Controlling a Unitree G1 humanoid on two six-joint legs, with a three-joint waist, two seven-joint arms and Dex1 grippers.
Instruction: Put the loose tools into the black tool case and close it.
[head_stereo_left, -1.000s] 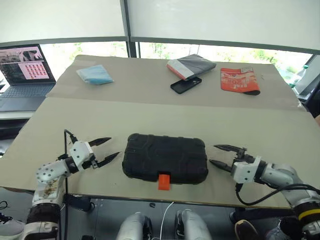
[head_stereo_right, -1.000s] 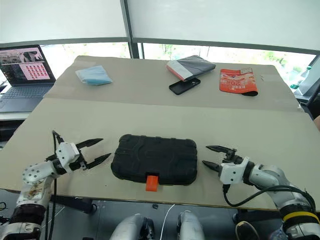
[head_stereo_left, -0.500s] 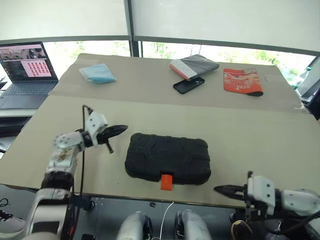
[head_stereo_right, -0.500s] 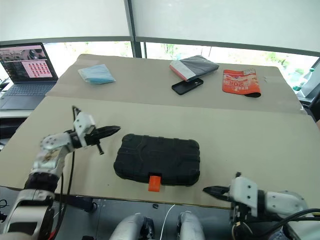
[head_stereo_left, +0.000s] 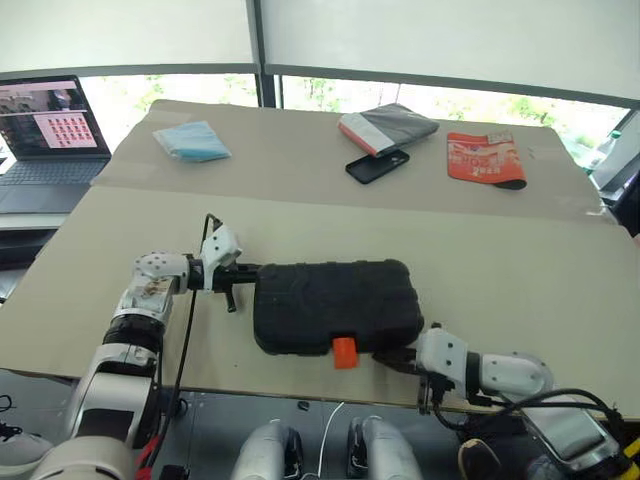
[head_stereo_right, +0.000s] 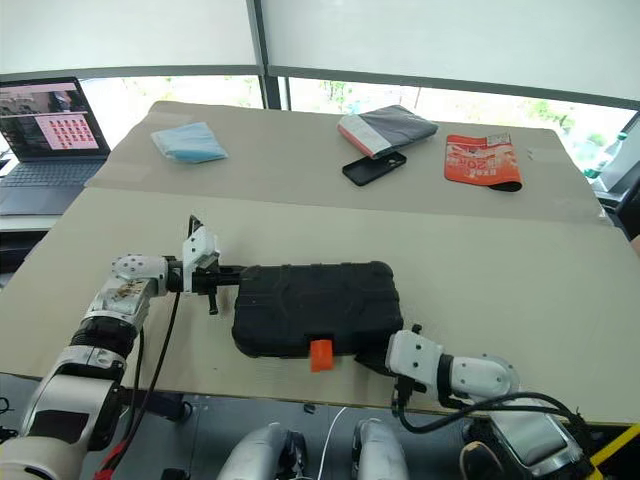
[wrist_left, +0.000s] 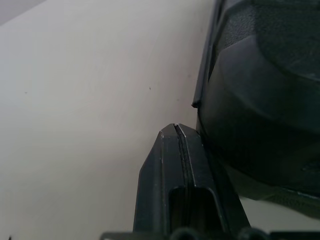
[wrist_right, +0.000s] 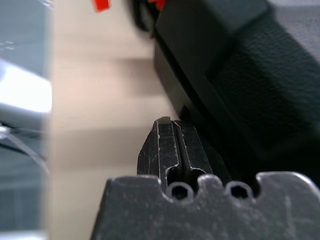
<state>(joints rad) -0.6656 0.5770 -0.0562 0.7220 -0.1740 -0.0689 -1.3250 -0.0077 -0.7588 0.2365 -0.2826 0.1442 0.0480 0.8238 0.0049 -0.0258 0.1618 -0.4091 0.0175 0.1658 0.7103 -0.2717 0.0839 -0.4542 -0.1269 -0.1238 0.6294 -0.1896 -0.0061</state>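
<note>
One wide table (head_stereo_left: 520, 260) covered with beige board holds everything, and the black tool case (head_stereo_left: 335, 305) lies closed on its near part, close to the front edge. Its textured lid is down and the small orange latch (head_stereo_left: 344, 351) sticks out from the middle of the front side, toward the robot.

Both grippers are at the case, one at each end. The left gripper (head_stereo_left: 247, 269) has its two black fingers pressed together, and their tip meets the far left corner of the case; in the left wrist view the joined fingers (wrist_left: 182, 165) lie right along the case wall. The right gripper (head_stereo_right: 378, 362) also has its fingers together, and they are at the near right corner of the case, just to the right of the latch. The tips touch the plastic there.

On the far part of the table lie a light blue cloth (head_stereo_left: 190, 141) at the left, a grey and red pouch (head_stereo_left: 388, 128), a flat black phone (head_stereo_left: 376, 165) just in front of the pouch, and an orange packet (head_stereo_left: 483, 159) at the right. An open laptop (head_stereo_left: 48, 130) stands on a separate surface beyond the left edge of the table.
</note>
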